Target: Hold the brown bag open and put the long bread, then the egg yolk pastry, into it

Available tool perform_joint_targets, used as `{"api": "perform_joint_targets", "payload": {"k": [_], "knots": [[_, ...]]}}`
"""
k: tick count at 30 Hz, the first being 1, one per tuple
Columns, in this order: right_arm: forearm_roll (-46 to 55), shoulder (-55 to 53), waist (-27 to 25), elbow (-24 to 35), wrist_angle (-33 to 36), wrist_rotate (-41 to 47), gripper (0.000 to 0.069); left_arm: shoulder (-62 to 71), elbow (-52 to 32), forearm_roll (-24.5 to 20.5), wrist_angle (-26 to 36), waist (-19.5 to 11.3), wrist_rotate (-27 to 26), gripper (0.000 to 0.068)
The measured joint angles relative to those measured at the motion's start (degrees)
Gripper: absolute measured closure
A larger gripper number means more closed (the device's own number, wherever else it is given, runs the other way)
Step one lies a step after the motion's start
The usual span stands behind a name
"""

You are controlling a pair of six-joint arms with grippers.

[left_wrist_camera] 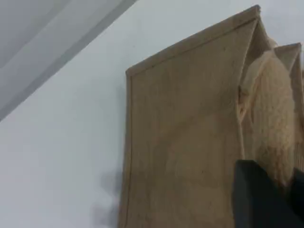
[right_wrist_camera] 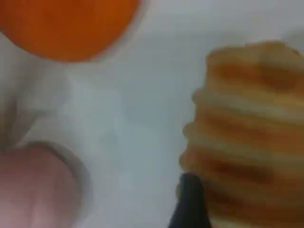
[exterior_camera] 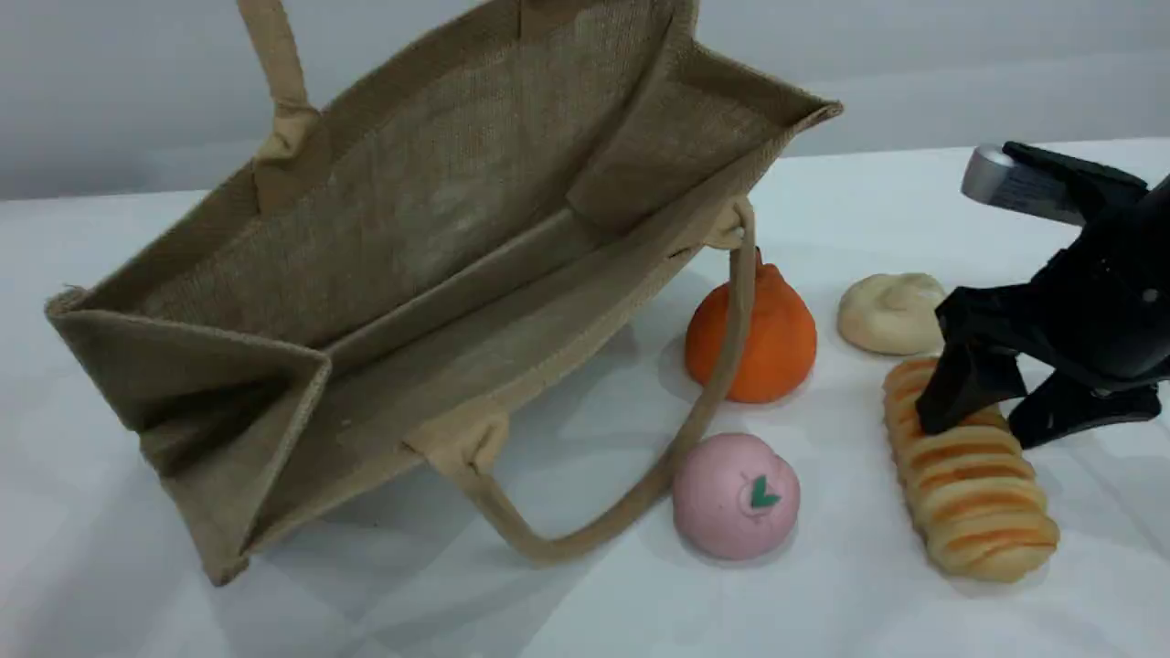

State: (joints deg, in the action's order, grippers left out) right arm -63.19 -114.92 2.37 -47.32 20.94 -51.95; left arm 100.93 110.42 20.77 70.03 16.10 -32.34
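Note:
The brown bag stands tilted on the table with its mouth open toward the camera. Its upper handle runs up out of the scene view. In the left wrist view my left gripper is shut on that beige handle, beside the bag's flat side. The striped long bread lies at the right. My right gripper is open, its fingers straddling the bread's far end. The right wrist view shows one fingertip beside the bread. The egg yolk pastry sits just behind the bread.
An orange pear-shaped fruit and a pink ball with a green leaf mark lie between the bag and the bread. The bag's lower handle loops across the table between them. White tabletop surrounds everything.

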Motion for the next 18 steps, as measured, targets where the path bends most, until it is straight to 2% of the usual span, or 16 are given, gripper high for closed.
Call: {"api": "perform_joint_targets", "payload": {"k": [7,11,13,18], "knots": [[-14.6,-3.8,-0.1,0.0,1.0,-13.7,0.0218,0.0,0.0,0.0,0.0,0.0,0.0,0.0596],[-17.8,-4.6,-0.1,0.0,1.8,-17.7,0.0247,0.0,0.0,0.1,0.0,0.0,0.0,0.0596],[-17.9,-4.6,-0.1,0.0,1.8,-17.9,0.0303,0.0,0.0,0.1,0.0,0.0,0.0,0.0596],[-17.6,-4.4,-0.1,0.0,1.9,-17.9,0.0552,0.0,0.0,0.2,0.0,0.0,0.2,0.0596]]}}
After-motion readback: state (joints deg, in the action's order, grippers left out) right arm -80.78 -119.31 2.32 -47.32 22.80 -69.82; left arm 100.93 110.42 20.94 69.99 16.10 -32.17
